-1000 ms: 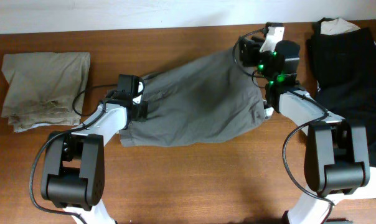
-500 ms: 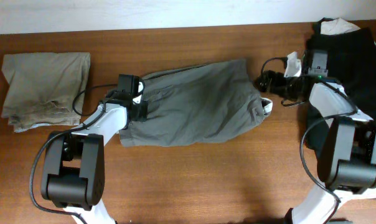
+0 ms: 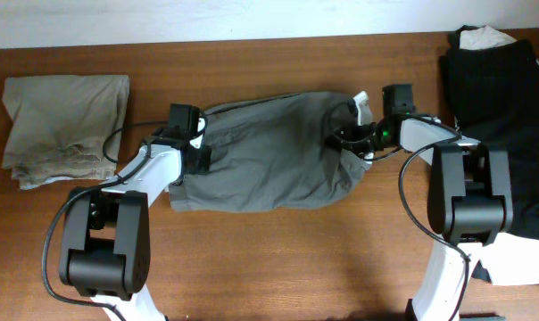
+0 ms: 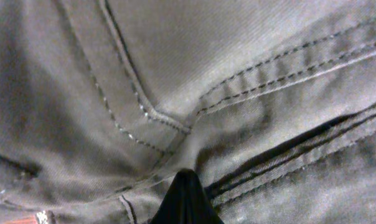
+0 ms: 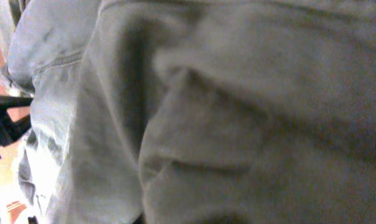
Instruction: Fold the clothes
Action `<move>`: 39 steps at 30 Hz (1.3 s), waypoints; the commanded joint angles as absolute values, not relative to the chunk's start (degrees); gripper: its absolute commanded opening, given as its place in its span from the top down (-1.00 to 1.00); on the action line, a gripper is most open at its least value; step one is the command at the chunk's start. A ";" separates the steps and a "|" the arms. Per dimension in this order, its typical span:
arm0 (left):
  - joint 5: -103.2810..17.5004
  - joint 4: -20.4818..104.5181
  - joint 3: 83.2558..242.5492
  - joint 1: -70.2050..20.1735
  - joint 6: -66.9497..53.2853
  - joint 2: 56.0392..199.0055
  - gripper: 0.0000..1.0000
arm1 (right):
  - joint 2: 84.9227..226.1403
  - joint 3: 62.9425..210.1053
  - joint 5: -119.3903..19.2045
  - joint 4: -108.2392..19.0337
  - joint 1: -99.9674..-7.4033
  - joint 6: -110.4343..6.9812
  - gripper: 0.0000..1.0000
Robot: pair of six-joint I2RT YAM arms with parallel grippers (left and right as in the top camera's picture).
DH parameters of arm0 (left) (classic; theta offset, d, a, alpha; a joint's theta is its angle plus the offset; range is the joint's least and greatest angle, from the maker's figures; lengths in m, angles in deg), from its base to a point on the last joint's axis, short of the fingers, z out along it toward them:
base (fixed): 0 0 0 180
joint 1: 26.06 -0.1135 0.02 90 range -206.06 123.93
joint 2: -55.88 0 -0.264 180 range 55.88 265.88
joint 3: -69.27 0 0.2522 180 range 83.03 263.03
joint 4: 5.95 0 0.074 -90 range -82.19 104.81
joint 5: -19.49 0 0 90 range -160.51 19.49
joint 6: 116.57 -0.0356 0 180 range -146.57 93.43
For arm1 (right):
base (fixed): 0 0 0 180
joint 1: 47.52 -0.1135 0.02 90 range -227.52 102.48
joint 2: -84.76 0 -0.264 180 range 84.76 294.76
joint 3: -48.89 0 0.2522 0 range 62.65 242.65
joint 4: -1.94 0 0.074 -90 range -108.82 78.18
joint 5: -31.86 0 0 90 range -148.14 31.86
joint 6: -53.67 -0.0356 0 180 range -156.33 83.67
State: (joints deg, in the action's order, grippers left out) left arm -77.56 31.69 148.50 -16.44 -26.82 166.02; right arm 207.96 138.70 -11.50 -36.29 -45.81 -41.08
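The grey shorts [image 3: 261,165] lie spread across the middle of the table, waistband to the left. My left gripper [image 3: 194,152] sits on their left end; in the left wrist view its dark tip [image 4: 185,199] is shut, pinching seamed grey fabric [image 4: 175,62]. My right gripper [image 3: 343,139] is at the shorts' bunched right end. Its wrist view is filled with rumpled grey cloth [image 5: 250,93], which hides the fingers; it is closing on that fabric.
Folded beige shorts [image 3: 64,125] lie at the far left. A pile of black garments [image 3: 501,89] with a white piece [image 3: 484,37] sits at the far right. Bare wooden table [image 3: 278,267] runs along the front.
The right gripper let go of the raised shorts end, swung right toward the black pile, then came back and is closing on the shorts' right end, which now lies bunched further left. The left arm stayed put.
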 commanded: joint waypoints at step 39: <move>-45.27 38.36 152.45 -16.48 -25.79 152.41 0.05 | 198.97 165.52 -49.45 -73.73 -66.88 -42.81 0.92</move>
State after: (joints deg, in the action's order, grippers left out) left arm -53.01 40.65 152.28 -16.44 -25.55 149.78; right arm 196.26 169.74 -49.89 -76.18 -66.35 -42.09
